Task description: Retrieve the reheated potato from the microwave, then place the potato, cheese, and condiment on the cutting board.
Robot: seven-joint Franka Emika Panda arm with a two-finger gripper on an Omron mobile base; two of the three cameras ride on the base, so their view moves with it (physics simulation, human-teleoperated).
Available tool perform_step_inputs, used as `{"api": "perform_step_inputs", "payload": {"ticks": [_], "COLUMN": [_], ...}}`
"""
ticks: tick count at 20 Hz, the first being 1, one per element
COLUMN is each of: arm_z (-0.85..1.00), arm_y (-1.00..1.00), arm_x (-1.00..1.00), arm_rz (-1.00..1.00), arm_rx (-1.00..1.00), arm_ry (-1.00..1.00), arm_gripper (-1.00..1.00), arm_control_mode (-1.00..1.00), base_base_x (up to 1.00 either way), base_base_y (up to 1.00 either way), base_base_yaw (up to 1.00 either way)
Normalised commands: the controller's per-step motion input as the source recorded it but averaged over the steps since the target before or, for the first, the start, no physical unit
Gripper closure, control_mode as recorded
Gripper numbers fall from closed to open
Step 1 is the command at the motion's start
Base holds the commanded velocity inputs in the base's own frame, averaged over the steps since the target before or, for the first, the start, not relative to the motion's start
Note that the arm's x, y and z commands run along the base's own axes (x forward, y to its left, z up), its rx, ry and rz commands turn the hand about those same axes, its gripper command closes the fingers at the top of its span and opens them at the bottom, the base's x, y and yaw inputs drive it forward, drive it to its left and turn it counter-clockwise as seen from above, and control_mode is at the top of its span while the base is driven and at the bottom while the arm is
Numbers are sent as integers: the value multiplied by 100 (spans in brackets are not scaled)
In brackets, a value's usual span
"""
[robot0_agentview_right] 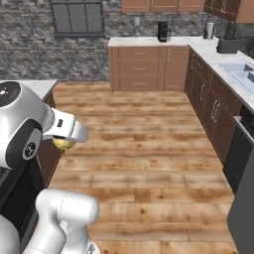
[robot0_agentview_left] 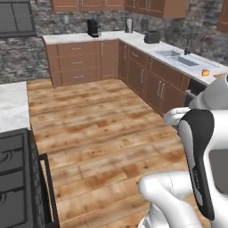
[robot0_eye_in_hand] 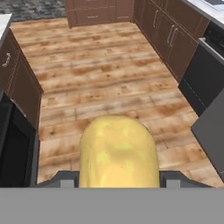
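Tool (robot0_eye_in_hand: 118, 179) is pinching the smooth yellow oval potato (robot0_eye_in_hand: 118, 153); next it needs carrying to the far bench (robot0_agentview_left: 196, 67).

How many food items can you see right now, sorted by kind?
Potato, held in the gripper: 1
Cheese wedge, on the counter by the sink: 1
Total: 2
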Motion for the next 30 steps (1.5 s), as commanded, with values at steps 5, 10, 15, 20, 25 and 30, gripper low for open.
{"api": "perform_step_inputs", "payload": {"ticks": [5, 10, 15, 20, 25, 30], "arm_z": [0, 0, 0, 0, 0, 0], "arm_y": [0, 0, 0, 0, 0, 0], "arm_x": [0, 0, 0, 0, 0, 0], "arm_rz": [0, 0, 0, 0, 0, 0], "arm_rx": [0, 0, 0, 0, 0, 0], "arm_ry": [0, 0, 0, 0, 0, 0], "arm_gripper": [100, 100, 100, 100, 100, 100], "arm_control_mode": [100, 100, 100, 100, 100, 100], "base_base_x": [80, 78, 73, 60, 54, 60], "base_base_y": [0, 0, 0, -1, 0, 0], "base_base_yaw": [-10, -14, -21, -33, -39, -36]}}
